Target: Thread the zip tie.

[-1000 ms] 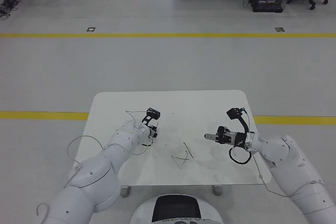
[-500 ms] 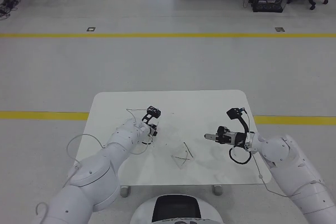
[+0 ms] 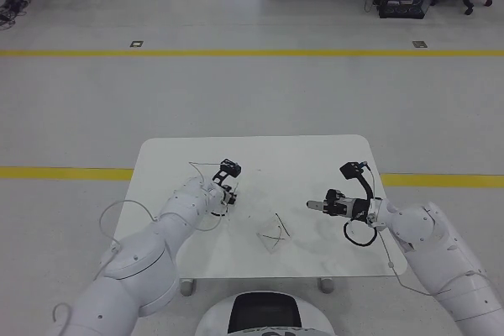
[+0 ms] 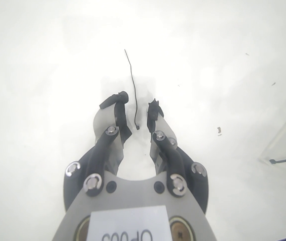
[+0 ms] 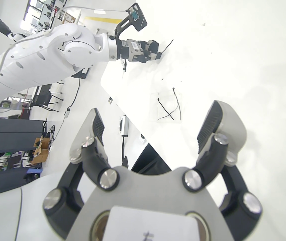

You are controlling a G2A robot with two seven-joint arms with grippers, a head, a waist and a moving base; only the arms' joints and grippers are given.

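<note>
The zip tie (image 4: 132,76) lay on the surface (image 4: 208,38) between the parted tips of the left pincer (image 4: 137,100), so a low, centred close near its head seemed best; the right pincer (image 5: 155,109) hung apart, empty.

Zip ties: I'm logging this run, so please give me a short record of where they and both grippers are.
zip tie: on the table, between the left gripper's open jaws, not clamped
left gripper: down at the table, open
right gripper: open, empty, away from every tie
spare zip ties: several, crossed, on the table between the two arms
threading: not yet begun
</note>
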